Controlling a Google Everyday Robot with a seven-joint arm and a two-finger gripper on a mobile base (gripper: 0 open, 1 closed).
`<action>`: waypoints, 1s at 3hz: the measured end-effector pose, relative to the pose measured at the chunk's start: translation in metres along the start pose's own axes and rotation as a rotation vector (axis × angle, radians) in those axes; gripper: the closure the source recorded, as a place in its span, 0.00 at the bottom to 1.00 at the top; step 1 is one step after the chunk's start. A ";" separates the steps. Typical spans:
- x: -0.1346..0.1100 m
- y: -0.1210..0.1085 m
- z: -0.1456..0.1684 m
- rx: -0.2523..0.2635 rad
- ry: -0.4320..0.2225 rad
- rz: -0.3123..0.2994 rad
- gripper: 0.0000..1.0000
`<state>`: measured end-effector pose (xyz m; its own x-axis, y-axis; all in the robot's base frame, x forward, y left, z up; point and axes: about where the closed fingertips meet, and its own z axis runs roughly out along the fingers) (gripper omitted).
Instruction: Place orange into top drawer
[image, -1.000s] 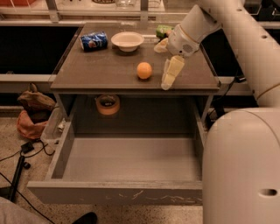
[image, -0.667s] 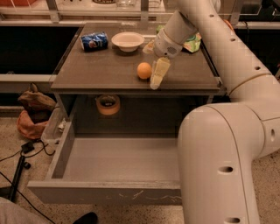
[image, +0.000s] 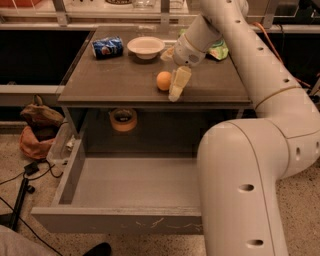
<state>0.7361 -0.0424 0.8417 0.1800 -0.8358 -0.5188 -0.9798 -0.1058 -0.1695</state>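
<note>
Gripper (image: 176, 90) has swung in right beside the orange (image: 163, 80) on the tabletop (image: 120, 80) – it's open, not gripping – nudge it and you'll roll it off, missing the drawer (image: 115, 220)

One orange (image: 163, 80) beside the jaws, one bowl (image: 145, 47), can (image: 107, 47), perhaps tape (image: 123, 119)
</note>
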 end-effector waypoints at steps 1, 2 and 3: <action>0.001 -0.010 0.012 0.003 -0.048 -0.014 0.00; 0.000 -0.015 0.015 0.016 -0.053 -0.015 0.18; 0.000 -0.015 0.016 0.016 -0.053 -0.015 0.49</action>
<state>0.7523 -0.0321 0.8314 0.1990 -0.8042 -0.5601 -0.9756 -0.1086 -0.1908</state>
